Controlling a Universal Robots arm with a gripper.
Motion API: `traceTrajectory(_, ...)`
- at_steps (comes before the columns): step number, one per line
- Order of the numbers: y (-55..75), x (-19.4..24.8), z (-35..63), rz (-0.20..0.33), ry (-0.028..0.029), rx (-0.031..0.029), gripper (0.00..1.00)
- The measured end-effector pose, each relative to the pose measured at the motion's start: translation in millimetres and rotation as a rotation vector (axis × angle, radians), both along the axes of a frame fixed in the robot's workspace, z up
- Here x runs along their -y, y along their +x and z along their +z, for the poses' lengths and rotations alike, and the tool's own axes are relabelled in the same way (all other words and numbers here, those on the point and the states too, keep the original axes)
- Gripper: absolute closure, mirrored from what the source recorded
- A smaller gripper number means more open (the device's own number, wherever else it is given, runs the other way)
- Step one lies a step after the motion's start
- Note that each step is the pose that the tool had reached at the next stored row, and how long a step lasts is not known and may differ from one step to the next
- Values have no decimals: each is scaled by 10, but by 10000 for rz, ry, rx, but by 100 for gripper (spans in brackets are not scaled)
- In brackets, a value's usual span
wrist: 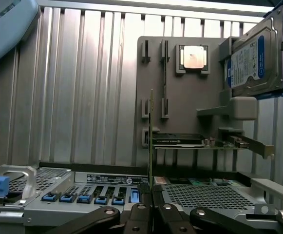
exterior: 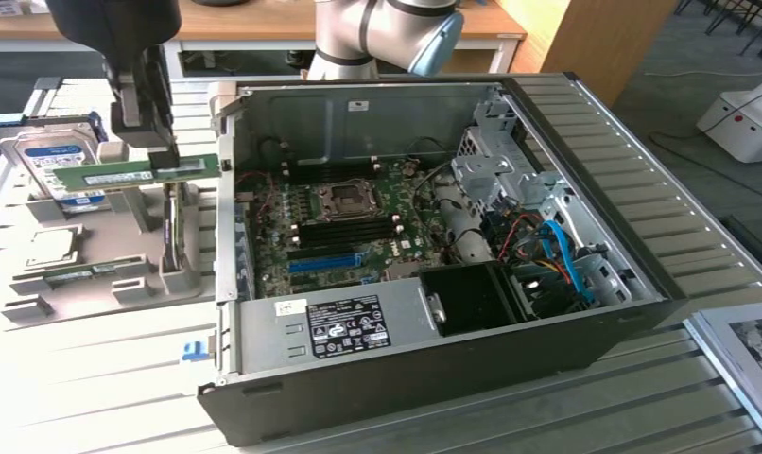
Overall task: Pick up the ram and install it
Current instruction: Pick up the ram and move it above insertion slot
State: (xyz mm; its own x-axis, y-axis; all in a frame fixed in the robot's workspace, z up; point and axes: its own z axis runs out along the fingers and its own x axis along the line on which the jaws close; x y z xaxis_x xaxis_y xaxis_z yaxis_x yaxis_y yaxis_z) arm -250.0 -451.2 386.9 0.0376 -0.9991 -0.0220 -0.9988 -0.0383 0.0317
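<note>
End effector [wrist: 151, 191] closed on ram [exterior: 129, 175], stick gripped by long edge. Ram held over grey tray [exterior: 116, 248], beside open case [exterior: 394, 378] on worktop [exterior: 91, 383]. Drive [exterior: 47, 161] parked in tray.

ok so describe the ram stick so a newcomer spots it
Find the open black computer case, then the grey plastic holder to the exterior view's left. Over that holder, the dark end effector clamps a long thin green circuit-board stick with a pale sticker. Unlike the blue-labelled hard drive and square silver chip in the holder, it is the one being gripped.
</note>
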Motion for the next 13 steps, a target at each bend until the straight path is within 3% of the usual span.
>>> traceTrajectory(13,175,0,-1,1,1,0,88)
